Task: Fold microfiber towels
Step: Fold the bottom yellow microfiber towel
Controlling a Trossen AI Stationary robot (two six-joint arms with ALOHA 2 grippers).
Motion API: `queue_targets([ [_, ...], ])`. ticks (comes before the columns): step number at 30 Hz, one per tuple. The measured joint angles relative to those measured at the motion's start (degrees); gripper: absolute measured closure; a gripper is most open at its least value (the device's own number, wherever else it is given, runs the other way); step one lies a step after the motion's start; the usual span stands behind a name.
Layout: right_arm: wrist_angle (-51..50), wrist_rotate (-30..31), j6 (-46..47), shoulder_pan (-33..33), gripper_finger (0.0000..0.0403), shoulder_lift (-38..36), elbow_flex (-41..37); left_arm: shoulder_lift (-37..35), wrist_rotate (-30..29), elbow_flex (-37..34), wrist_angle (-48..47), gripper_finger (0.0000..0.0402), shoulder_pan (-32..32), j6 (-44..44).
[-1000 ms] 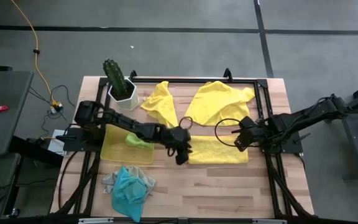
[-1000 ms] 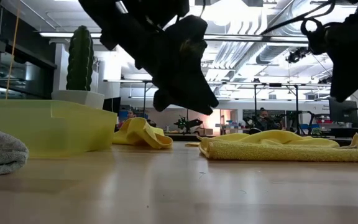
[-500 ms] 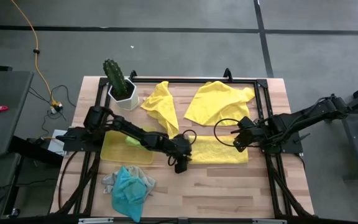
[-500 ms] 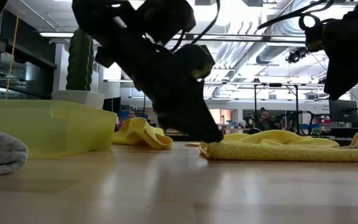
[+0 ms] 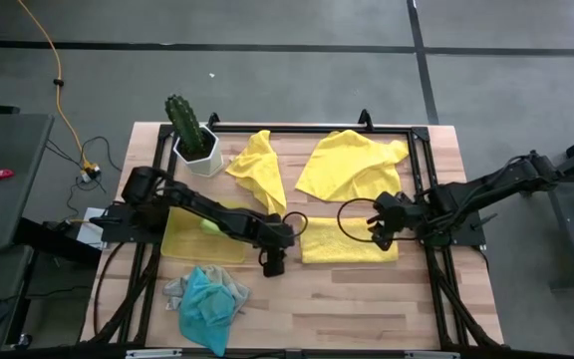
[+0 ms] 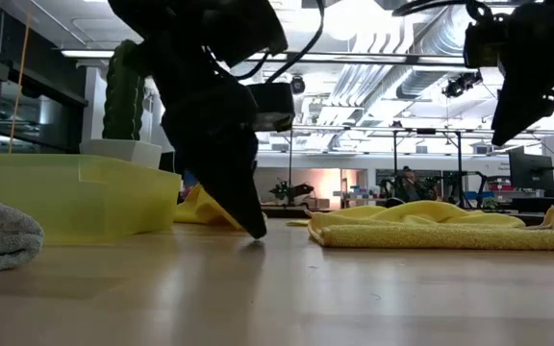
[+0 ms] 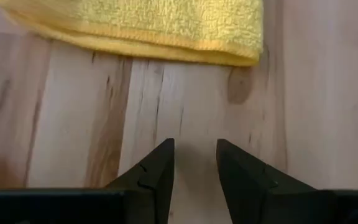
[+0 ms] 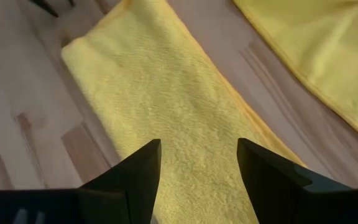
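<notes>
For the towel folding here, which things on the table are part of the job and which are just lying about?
Part of the job:
- folded yellow towel, between the two claws
- spread yellow towel
- crumpled yellow towel
- lime green towel in the tray
- turquoise towel on the grey towel

Lying about:
- yellow tray
- potted cactus

One camera hangs high up and looks straight down on the whole table [image 5: 367, 299]. One sits low at the table top and looks flat across the wood into the room behind. Each arm has a small camera on its wrist, very close to the wood, looking out past two dark fingers [image 7: 157, 171]. All four see the folded yellow towel [image 5: 349, 242], which lies at 3 o'clock in the low view.
</notes>
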Motion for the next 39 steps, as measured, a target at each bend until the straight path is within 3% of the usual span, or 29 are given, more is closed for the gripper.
queue_targets([
  [7,0.1,0.0,-0.6,0.0,0.0201,1.2,0.0,-4.0,-1.4,0.2,13.7,0.0291,0.1,4.6],
  [16,0.4,0.1,-0.5,0.0,0.0201,1.4,0.0,4.0,-1.7,0.1,22.8,0.0291,1.1,3.9],
  [26,0.4,0.9,-0.6,0.0,0.0201,1.4,0.0,6.4,-4.3,0.1,22.1,0.0291,-0.7,2.3],
  [39,1.3,1.2,1.8,0.0,0.0201,1.4,0.0,6.0,-4.7,0.5,11.9,0.0291,-0.9,5.3],
])
